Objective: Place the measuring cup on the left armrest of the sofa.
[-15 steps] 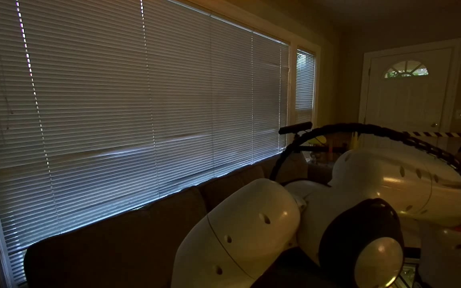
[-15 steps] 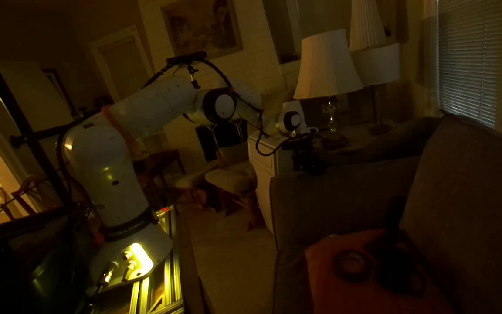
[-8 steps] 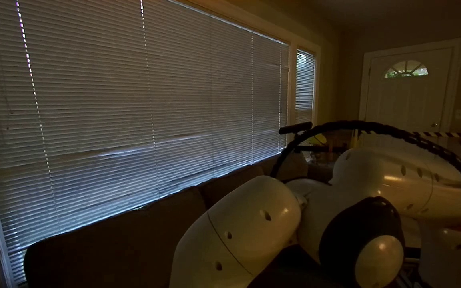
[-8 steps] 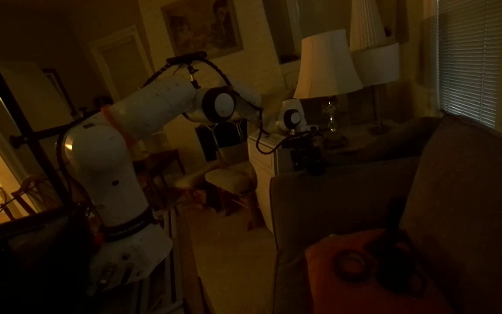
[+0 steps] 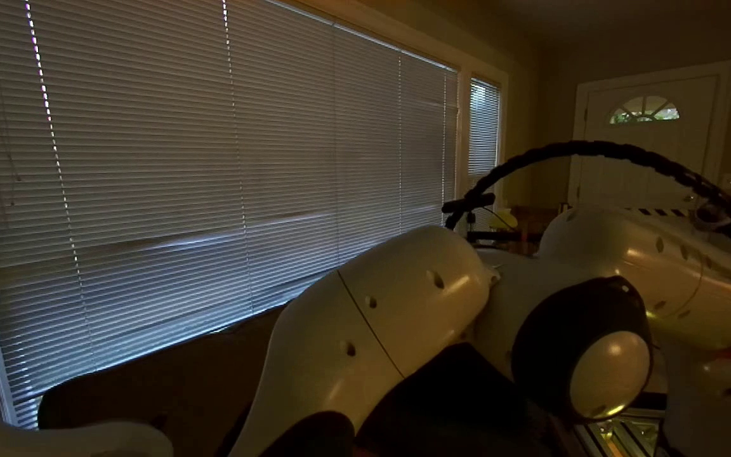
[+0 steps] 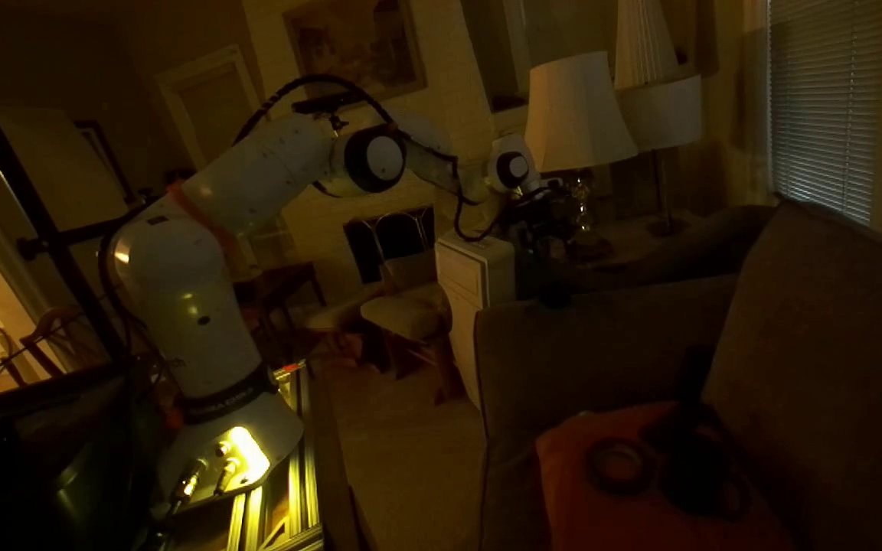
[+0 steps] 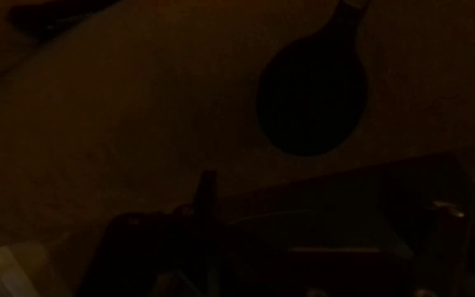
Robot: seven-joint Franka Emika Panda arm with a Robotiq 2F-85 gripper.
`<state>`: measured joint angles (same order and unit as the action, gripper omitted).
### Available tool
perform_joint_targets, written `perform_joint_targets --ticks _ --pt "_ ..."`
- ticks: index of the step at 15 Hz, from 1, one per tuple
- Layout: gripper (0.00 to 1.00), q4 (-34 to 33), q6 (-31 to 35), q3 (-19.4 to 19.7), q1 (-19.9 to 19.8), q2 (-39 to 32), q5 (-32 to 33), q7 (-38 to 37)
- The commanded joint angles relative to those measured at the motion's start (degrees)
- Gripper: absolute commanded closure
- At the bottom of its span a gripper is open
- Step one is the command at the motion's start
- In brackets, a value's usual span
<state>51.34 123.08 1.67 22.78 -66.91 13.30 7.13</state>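
Note:
The measuring cup (image 7: 311, 99) shows in the wrist view as a dark round bowl with a narrow handle running off the top edge. It rests on the brown padded left armrest (image 7: 138, 123). An exterior view shows it as a small dark lump, the measuring cup (image 6: 555, 295), on top of the armrest (image 6: 602, 344) of the sofa (image 6: 831, 337). Above it hangs my black gripper (image 6: 552, 233), apart from the cup. In the wrist view the gripper (image 7: 303, 185) has its fingers spread wide, nothing visible between them, though the picture is very dark.
Lampshades (image 6: 579, 115) stand behind the armrest, and a white cabinet (image 6: 479, 283) is beside it. On the sofa seat lies an orange cloth (image 6: 579, 490) bearing a dark ring (image 6: 619, 465) and other dark items. Window blinds (image 5: 213, 158) rise behind the sofa back.
My gripper has opened and lifted off the armrest, with the whole arm rising. The measuring cup, earlier hidden at the gripper, stays behind on the armrest.

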Motion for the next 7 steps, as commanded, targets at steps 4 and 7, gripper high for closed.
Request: perform_joint_targets --ticks 4,7 --pt "0.0 11.97 8.77 6.12 -1.28 4.9 -1.49 -17.36" --pt "0.0 6.07 5.85 5.74 -1.64 1.88 -0.3 -12.99"
